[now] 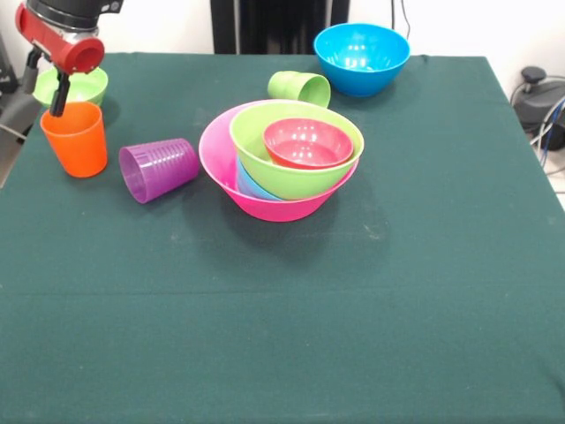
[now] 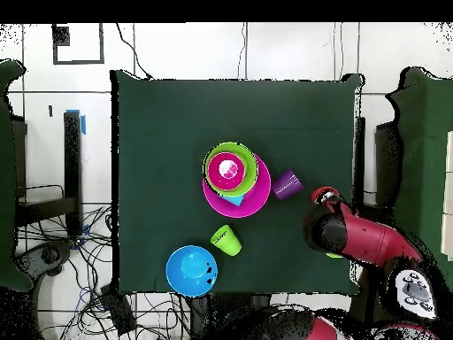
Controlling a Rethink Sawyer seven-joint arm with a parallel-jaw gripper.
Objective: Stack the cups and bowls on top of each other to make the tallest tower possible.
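Observation:
An orange cup [image 1: 78, 140] stands upright at the left edge of the table. My gripper [image 1: 60, 97] hangs right at its far rim; in the overhead view the gripper [image 2: 324, 196] and arm cover that cup. The tower is a large pink bowl [image 1: 275, 205] holding a light blue piece [image 1: 250, 184], a green bowl [image 1: 296, 163] and a small red bowl [image 1: 306, 143] on top. From above, the pile [image 2: 234, 173] sits mid-table. A purple cup [image 1: 159, 168] [image 2: 286, 185] lies on its side between the orange cup and the pile. A light green cup [image 1: 300, 88] [image 2: 226, 240] lies on its side behind the pile.
A medium blue bowl [image 1: 362, 57] [image 2: 190, 270] stands upright at the far edge. A small green bowl [image 1: 75, 86] sits at the far left corner, partly behind my arm. The green cloth [image 1: 291, 318] covers the whole table.

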